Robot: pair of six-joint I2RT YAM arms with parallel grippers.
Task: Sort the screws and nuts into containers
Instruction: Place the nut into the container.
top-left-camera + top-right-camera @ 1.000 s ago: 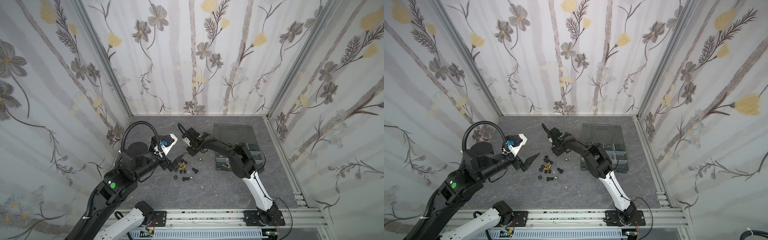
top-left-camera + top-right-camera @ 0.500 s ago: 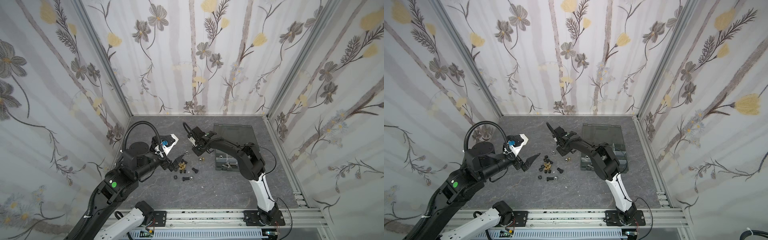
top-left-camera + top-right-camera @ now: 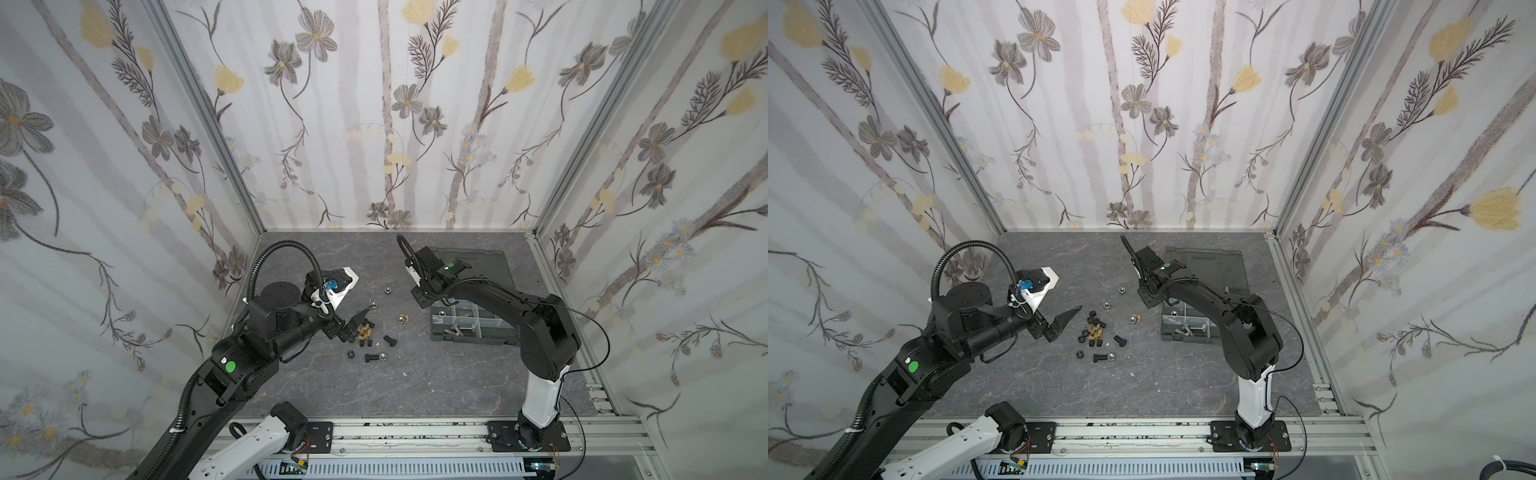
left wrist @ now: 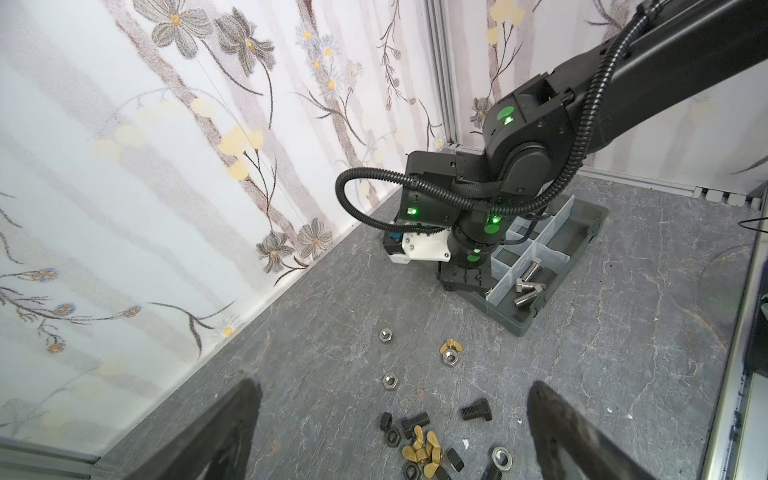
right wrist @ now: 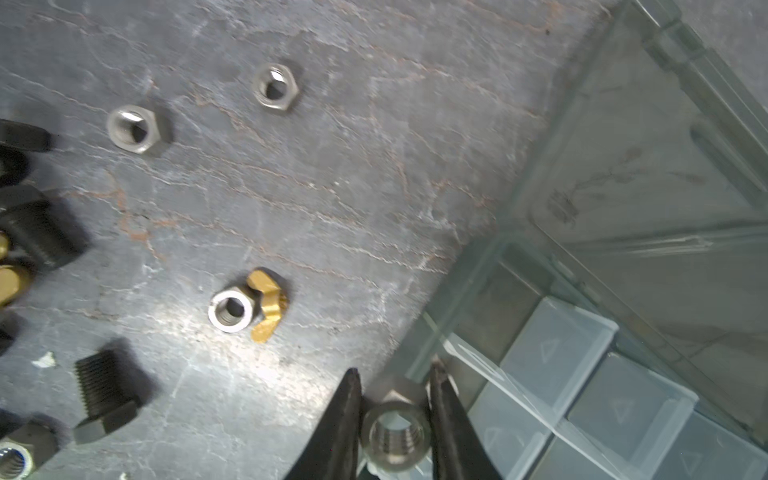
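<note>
Your right pincer (image 5: 395, 374) is clenched on one silver nut (image 5: 395, 434). It squeezes the nut's flat sides, and the hole points straight back along the pincer. In both top views this pincer hangs at the upper left corner of the grey box (image 3: 473, 341). So the little slots (image 5: 557, 332) lie just to the right of it in the frame. I think you need only a short hop that way, then let go. Some silver bolts (image 4: 528, 282) lie in the near slot, so I would pick another one. Your left pincer (image 3: 1066, 323) is wide open and holds nothing. It hovers beside the pile (image 3: 1096, 332) on the worktop (image 3: 415, 382), farther from the box.
</note>
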